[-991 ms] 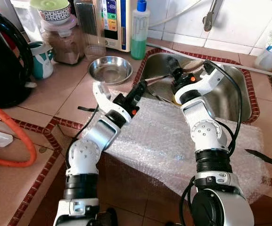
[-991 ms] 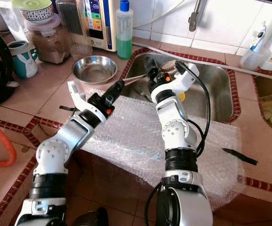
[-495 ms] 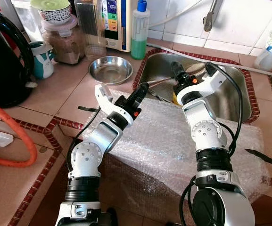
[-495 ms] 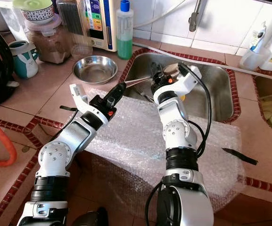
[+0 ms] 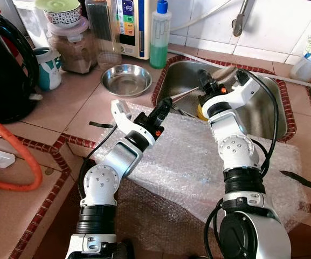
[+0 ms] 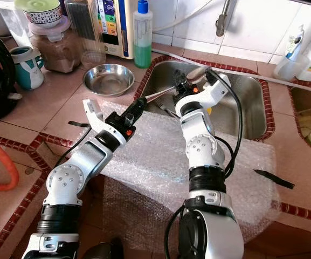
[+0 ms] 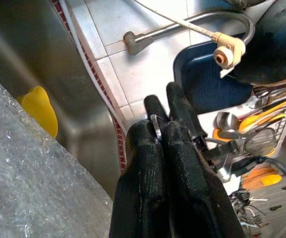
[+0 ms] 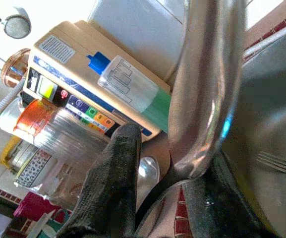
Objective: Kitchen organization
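Observation:
A slim metal spoon point(image 5: 183, 94) hangs level over the near left corner of the steel sink point(image 5: 265, 116), spanning the gap between both grippers. My left gripper point(image 5: 164, 104) is shut on the thin handle end, which shows as a sliver between its fingertips point(image 7: 155, 130). My right gripper point(image 5: 204, 85) is open around the other end, and the shiny spoon point(image 8: 204, 94) looms large between its fingers point(image 8: 114, 184). A steel bowl point(image 5: 126, 79) sits on the tiled counter left of the sink. A fork point(image 8: 277, 161) and a yellow object point(image 5: 200, 113) lie in the sink.
Bubble wrap point(image 5: 198, 162) covers the counter's front edge under both arms. A green soap bottle point(image 5: 159, 38), a water purifier point(image 5: 129, 24), a jar point(image 5: 71, 48) and a teal mug point(image 5: 48, 68) line the back. A black kettle point(image 5: 4, 70) and orange hose point(image 5: 28, 162) lie left.
Both arms have shifted slightly to the right, the left one also back, carrying the spoon along between them. Both grips look unchanged.

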Robot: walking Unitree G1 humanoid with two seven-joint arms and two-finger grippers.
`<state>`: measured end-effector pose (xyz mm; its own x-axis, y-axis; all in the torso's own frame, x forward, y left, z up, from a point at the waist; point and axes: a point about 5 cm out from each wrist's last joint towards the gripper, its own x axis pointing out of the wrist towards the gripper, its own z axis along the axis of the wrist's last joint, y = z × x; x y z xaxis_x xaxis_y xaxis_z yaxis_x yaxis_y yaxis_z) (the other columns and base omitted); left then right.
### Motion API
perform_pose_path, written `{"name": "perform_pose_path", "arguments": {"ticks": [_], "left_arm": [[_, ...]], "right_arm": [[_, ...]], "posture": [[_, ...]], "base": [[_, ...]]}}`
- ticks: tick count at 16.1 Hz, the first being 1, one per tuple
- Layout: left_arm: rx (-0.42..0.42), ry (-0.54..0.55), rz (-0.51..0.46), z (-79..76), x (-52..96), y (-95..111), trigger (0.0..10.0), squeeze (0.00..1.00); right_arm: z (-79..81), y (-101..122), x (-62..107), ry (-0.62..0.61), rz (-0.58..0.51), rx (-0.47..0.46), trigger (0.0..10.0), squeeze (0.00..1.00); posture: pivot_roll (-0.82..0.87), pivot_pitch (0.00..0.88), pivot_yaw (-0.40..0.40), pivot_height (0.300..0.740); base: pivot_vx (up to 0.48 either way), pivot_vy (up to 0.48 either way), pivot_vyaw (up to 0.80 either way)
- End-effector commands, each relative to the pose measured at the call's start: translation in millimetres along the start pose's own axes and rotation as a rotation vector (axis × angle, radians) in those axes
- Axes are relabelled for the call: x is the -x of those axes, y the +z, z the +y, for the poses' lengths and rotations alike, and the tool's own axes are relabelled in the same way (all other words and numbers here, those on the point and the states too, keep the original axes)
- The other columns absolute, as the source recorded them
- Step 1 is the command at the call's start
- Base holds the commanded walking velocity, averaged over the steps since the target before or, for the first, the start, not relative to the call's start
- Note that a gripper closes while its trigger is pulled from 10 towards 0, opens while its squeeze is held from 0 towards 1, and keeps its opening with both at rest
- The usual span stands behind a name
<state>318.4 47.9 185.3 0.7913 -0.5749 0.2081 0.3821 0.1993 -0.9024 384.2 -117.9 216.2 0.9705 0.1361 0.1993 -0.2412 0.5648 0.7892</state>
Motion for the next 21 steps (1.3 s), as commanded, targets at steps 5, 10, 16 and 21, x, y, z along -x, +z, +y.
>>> {"name": "perform_pose_path", "arguments": {"ticks": [5,10,16,21], "left_arm": [[-0.084,-0.056,0.082,-22.0,-18.3,-30.6,4.8,0.0],[-0.262,-0.004,0.108,-16.0,-19.7,-32.9,10.0,1.0],[-0.517,0.034,0.151,-7.9,-12.8,-26.3,10.0,1.0],[-0.744,0.05,0.218,4.4,4.5,-23.9,10.0,1.0]], "right_arm": [[-11.6,18.4,-3.7,-0.084,-0.069,0.048,0.0,0.0],[-18.8,28.6,-5.0,-0.123,-0.112,0.096,0.0,0.0],[-27.7,41.3,-13.3,-0.101,-0.112,0.311,0.0,0.0],[-34.6,35.5,-15.6,-0.04,-0.025,0.657,0.0,0.0]], "posture": [[0.02,0.131,-0.01,0.74],[0.03,0.129,0.0,0.74],[0.08,0.129,0.023,0.74],[0.15,0.121,0.045,0.74]], "base": [[0.0,0.0,0.0],[0.0,0.0,0.0],[0.0,0.0,0.0],[0.0,0.0,0.0]]}}
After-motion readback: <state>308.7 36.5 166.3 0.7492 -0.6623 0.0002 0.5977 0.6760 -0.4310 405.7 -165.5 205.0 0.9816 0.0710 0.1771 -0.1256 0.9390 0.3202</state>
